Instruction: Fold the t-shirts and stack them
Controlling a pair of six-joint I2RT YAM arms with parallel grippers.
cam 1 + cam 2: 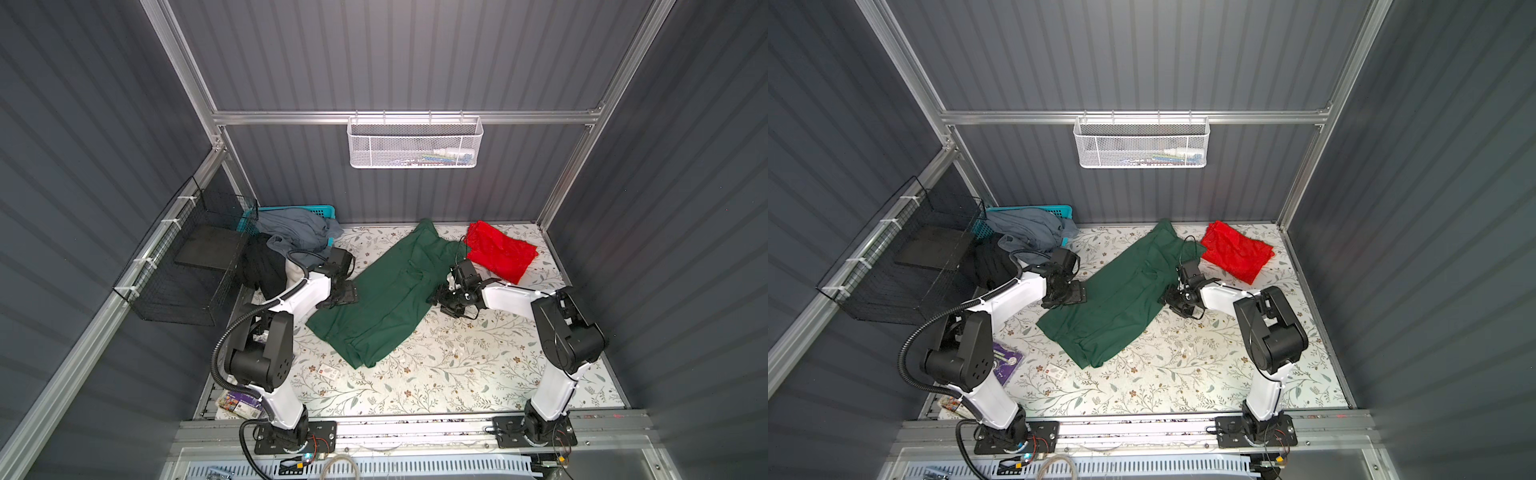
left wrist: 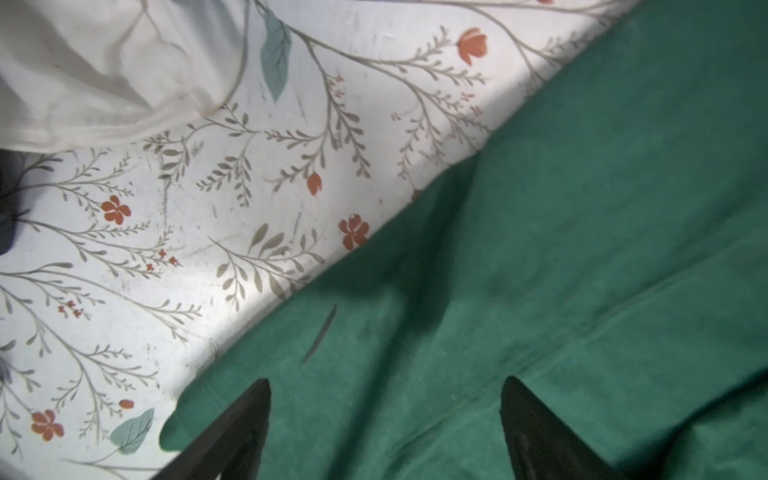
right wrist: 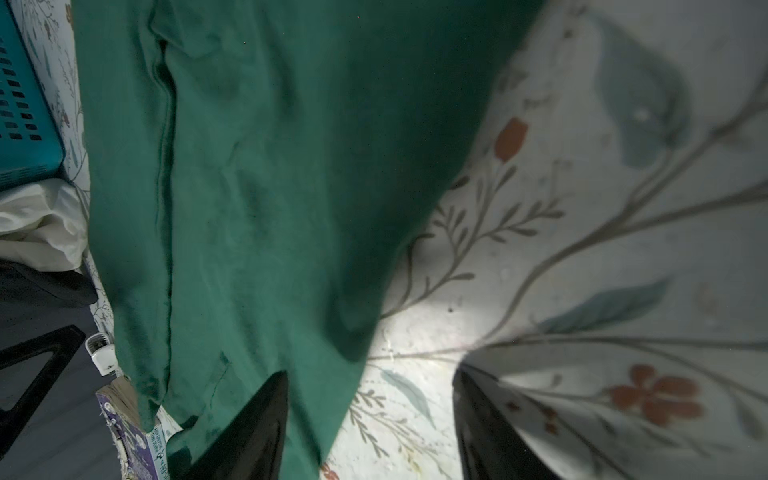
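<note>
A large dark green t-shirt (image 1: 382,299) (image 1: 1113,303) lies spread diagonally across the middle of the floral table in both top views. A bright red t-shirt (image 1: 498,251) (image 1: 1237,251) lies bunched at the back right. My left gripper (image 1: 341,300) (image 1: 1069,297) hovers over the green shirt's left edge. In the left wrist view it (image 2: 388,382) is open, with green cloth (image 2: 540,228) under both fingers. My right gripper (image 1: 435,297) (image 1: 1167,299) is at the shirt's right edge. It (image 3: 371,374) is open, one finger over the green cloth (image 3: 270,187), the other over bare table.
A teal basket (image 1: 291,211) holding grey clothes stands at the back left, with a black garment (image 1: 262,266) and white cloth (image 2: 83,70) beside it. A black wire basket (image 1: 187,270) hangs on the left wall. A small card (image 1: 328,371) and a purple packet (image 1: 1005,359) lie front left.
</note>
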